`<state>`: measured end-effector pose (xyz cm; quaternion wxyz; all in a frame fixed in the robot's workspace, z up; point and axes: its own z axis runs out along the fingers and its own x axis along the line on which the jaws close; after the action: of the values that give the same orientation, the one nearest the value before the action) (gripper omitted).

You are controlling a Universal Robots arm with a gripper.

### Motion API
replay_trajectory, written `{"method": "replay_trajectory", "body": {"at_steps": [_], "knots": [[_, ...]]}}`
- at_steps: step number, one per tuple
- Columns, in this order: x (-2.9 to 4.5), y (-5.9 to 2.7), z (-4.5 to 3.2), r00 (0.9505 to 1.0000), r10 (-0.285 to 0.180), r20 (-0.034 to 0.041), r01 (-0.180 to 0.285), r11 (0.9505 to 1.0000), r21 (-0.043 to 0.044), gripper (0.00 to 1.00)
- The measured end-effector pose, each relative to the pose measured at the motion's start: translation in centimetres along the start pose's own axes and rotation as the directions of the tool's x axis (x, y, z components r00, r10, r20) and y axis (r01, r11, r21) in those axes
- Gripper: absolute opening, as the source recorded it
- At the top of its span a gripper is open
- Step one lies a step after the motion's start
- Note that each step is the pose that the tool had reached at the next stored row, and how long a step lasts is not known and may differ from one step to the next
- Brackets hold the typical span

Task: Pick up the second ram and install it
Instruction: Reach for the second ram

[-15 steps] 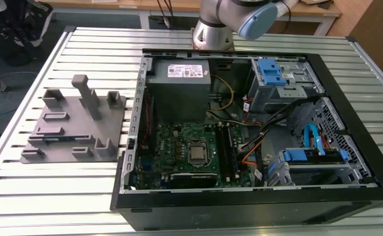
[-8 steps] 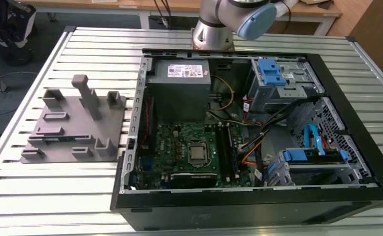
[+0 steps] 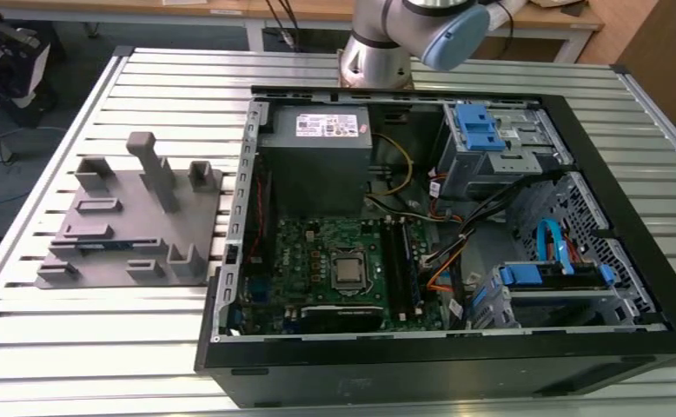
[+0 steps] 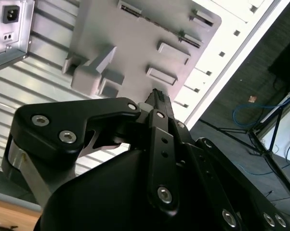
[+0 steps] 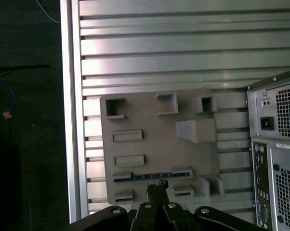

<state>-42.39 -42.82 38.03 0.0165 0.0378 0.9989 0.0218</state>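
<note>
1. A long, thin dark-blue ram strip [image 5: 145, 177] lay in a grey plastic holder tray [image 5: 154, 139] on the slatted metal tabletop [image 5: 159, 62].
2. Its long axis ran parallel to the tabletop's slats, with one end pointing towards the open black computer case [image 3: 431, 382].
3. The black fingers [image 5: 155, 186] were closed together, gripping nothing.
4. In the first wrist view, their tips sat just beside the strip's middle, not touching it.

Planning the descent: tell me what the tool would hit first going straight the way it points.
Probably the blue memory strip in the gray holder: the tool aims at that spot in the first wrist view, though depth is unclear.
</note>
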Motion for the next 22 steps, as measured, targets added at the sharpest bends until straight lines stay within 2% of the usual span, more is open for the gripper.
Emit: {"method": "replay_trajectory", "body": {"at_steps": [3, 8, 22], "knots": [[-0.05, -1.03, 0.5, 1.0, 0.0, 0.0, 0.0, 1.0, -0.0001, 0.11], [-0.1, -2.04, 1.38, 1.0, 0.0, 0.0001, 0.0, 1.0, -0.0001, 0.11], [-0.06, -2.76, 3.89, 1.0, 0.0, 0.0, 0.0, 1.0, 0.0008, 0.11]]}}
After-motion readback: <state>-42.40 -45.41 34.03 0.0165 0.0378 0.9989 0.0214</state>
